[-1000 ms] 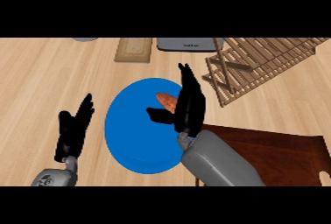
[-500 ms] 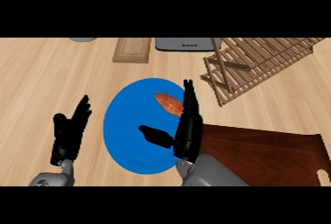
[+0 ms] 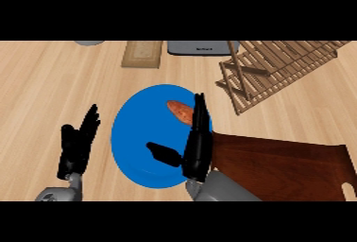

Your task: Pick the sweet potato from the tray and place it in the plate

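A pale wooden counter (image 3: 55, 85) fills the view. On its right side lies a dark brown tray (image 3: 293, 165), its bare surface running off toward the lower right corner. Above it, at the upper right, a slatted wooden rack (image 3: 279, 66) sits at a tilt. Left of the tray is the blue plate (image 3: 136, 137) (it looks taller than wide from this steep angle), its right edge meeting or overlapping the tray's left edge.

The right hand (image 3: 195, 146) hangs over the plate's right half, fingers straight and pointing up the view, thumb stuck out to the left over the blue; it holds nothing. The left hand (image 3: 78, 144) rests open on the counter just left of the plate, fingers up, also holding nothing.

At the counter's far edge are a grey flat object (image 3: 202, 47), a small light wooden board (image 3: 143, 54) to its left, and a sliver of a grey round thing (image 3: 89, 42) further left.

The sweet potato (image 3: 180, 112) lies in the plate's upper right part, orange-brown, its right end hidden behind the right hand's fingertips; whether they touch it I cannot tell.
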Motion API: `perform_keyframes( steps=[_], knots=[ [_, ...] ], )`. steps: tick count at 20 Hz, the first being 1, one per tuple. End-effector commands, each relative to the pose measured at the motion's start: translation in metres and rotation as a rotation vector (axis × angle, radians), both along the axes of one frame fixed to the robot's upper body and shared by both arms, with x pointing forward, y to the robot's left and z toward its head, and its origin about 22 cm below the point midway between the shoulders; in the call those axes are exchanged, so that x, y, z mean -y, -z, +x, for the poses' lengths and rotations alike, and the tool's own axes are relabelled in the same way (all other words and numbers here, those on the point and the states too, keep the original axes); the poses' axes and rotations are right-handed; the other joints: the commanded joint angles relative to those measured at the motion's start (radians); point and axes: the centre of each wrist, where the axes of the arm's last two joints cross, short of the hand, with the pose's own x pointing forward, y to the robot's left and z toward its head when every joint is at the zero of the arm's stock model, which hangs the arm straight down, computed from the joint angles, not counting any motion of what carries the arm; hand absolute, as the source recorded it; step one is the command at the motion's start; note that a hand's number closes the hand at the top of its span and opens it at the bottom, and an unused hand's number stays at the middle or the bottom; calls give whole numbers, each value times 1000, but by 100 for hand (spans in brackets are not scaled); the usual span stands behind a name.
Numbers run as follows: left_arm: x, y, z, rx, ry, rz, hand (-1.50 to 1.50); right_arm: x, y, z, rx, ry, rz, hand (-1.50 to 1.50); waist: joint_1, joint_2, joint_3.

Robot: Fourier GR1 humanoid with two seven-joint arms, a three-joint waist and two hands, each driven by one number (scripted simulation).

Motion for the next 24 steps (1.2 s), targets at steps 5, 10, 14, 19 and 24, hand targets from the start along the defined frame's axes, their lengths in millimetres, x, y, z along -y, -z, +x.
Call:
perform_keyframes(
  steps=[5, 10, 14, 19, 24],
  knots=[
    [3, -8, -17, -1, 8, 2, 0, -1, 19, 16, -55, 105, -3, -150, 7, 0, 0],
    [4, 4, -8, -9, -10, -3, 0, 1, 34, 2, -59, 125, -2, -150, 0, 0, 0],
    [-3, -15, -21, -5, -15, -2, 0, 10, 29, -5, -83, 152, -25, -150, -10, -5, 0],
    [-11, -4, -3, 1, -9, -10, 0, 21, 38, -10, -89, 192, -37, -150, -10, -2, 0],
    [2, 7, -18, -4, -35, 17, 0, 35, 51, -24, -114, 212, -67, -150, -10, -2, 0]
  ],
)
